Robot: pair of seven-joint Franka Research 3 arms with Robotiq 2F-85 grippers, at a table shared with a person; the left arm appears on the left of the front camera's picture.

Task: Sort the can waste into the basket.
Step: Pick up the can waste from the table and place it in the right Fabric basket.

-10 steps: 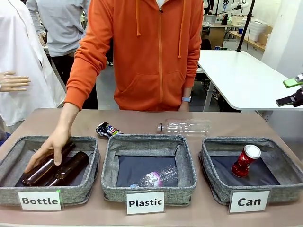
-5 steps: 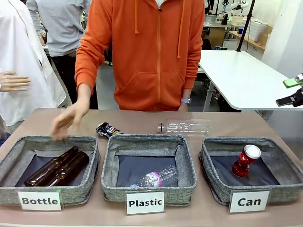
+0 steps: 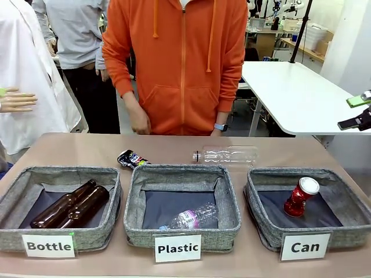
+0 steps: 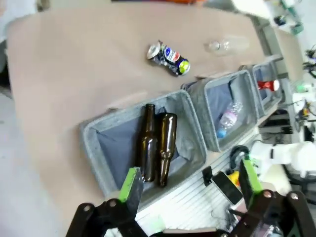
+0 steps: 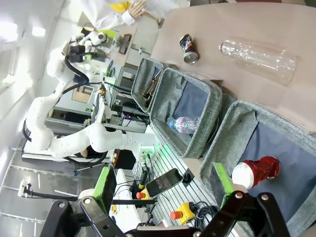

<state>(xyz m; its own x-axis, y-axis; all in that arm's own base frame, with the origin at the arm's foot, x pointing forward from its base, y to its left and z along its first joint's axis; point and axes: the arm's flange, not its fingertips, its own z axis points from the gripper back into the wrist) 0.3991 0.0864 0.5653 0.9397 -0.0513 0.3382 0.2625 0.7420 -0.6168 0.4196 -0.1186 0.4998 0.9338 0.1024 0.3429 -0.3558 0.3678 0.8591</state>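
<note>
Across the table in the front view, three grey baskets stand in a row. Two brown bottles lie in the Bottle basket, and a small plastic bottle lies in the Plastic basket. The red can leans inside the Can basket. The crushed can lies on the bare table just behind the gap between the Bottle basket and the Plastic basket. A clear bottle lies on its side farther right. A person in orange stands at the far edge, one hand hanging loose and holding nothing. The right gripper hangs at the right edge, well apart from both cans, its fingers parted.

From the left wrist, the left gripper is spread wide and empty over the Bottle basket. The crushed can lies beyond it on the table.

From the right wrist, the right gripper is spread and empty. The red can lies in the Can basket just beyond one green pad, and the crushed can lies well apart, past the Plastic basket.
</note>
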